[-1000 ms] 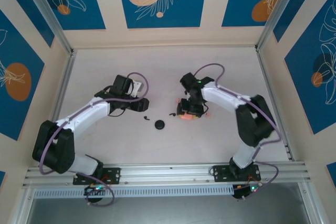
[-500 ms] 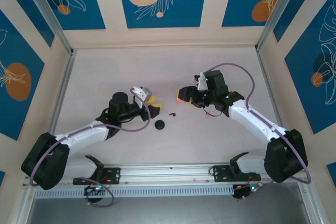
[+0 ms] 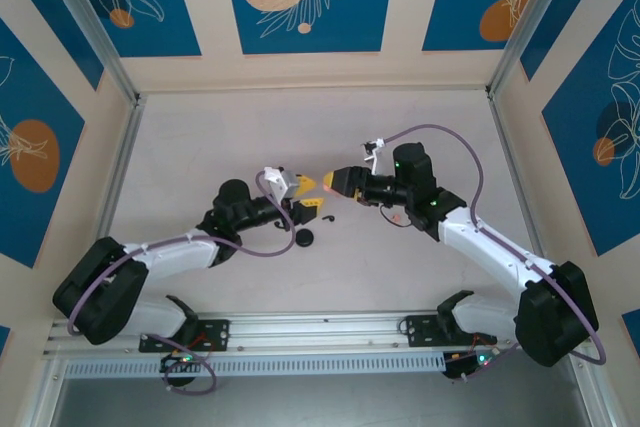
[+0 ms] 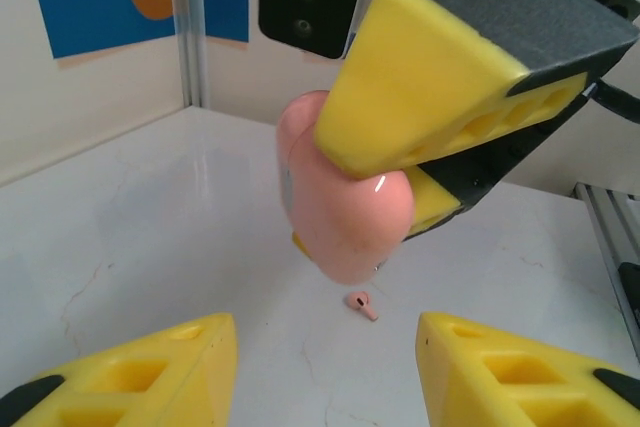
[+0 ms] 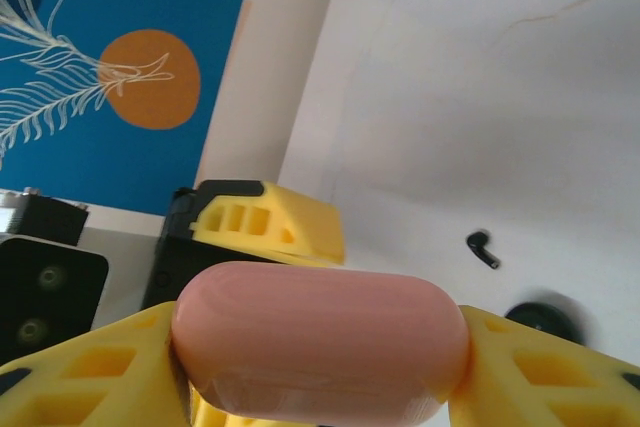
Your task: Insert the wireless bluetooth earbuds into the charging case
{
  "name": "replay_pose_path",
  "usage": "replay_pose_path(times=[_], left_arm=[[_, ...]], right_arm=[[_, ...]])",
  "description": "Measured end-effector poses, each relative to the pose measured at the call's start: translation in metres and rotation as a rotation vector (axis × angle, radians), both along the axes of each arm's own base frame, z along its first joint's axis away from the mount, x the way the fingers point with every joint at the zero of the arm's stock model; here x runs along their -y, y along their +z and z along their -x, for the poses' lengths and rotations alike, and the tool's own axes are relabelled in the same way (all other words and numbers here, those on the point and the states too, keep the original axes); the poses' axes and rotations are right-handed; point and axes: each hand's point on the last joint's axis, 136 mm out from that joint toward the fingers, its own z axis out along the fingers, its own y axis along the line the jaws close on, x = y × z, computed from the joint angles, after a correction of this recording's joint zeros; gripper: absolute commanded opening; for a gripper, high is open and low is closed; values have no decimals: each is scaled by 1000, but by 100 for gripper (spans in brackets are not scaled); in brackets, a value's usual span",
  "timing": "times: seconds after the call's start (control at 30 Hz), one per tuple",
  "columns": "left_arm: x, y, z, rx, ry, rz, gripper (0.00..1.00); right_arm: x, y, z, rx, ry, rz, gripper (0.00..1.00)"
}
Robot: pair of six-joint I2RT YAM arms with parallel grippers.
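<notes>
right claw | clamps pink case | pink bud beneath (on table)

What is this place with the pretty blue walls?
Most likely a robot test booth in a lab, not a home. A left arm and a right arm are bolted to a metal rail at a white table, boxed in by blue leaf-print panels.

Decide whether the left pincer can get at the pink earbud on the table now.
Probably not: the left pincer is open and empty, but the pink earbud lies far below. The pink case in the right pincer hangs above, perhaps crowding.
</notes>
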Motion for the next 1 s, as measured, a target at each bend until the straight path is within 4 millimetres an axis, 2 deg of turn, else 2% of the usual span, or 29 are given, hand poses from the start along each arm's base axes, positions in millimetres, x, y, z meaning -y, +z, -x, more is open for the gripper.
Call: replay_pose_path(times=[0.6,1.0], left_arm=[[9,13,0,-23,-21,112,43],[10,18,0,-20,-17,130,26]], right_arm=[[-11,4,5,36,4,-8,56],[-13,3,3,41,-14,-1,56]])
